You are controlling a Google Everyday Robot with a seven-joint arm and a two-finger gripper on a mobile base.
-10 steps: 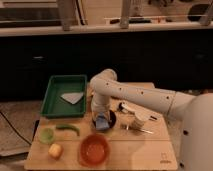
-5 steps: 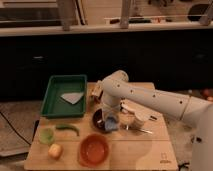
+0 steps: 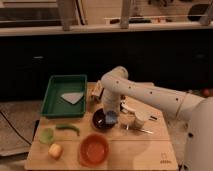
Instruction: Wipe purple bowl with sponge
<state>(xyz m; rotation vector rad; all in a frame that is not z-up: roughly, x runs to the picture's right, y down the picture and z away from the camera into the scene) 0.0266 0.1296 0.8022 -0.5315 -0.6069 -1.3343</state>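
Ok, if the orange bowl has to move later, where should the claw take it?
Probably by its rim, from above: the orange bowl sits upright and open, so one finger can go inside the wall. The claw is holding the sponge at the purple bowl.

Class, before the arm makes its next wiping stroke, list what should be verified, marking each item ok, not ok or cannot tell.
1. Sponge at the purple bowl: ok, at its right side.
2. Gripper over the bowl, at the sponge: ok.
3. Firm hold on the sponge: cannot tell.
4. Orange bowl apart from the purple bowl: ok, nearer the camera.
5. Green tray with grey cloth out of the way: ok, back left.
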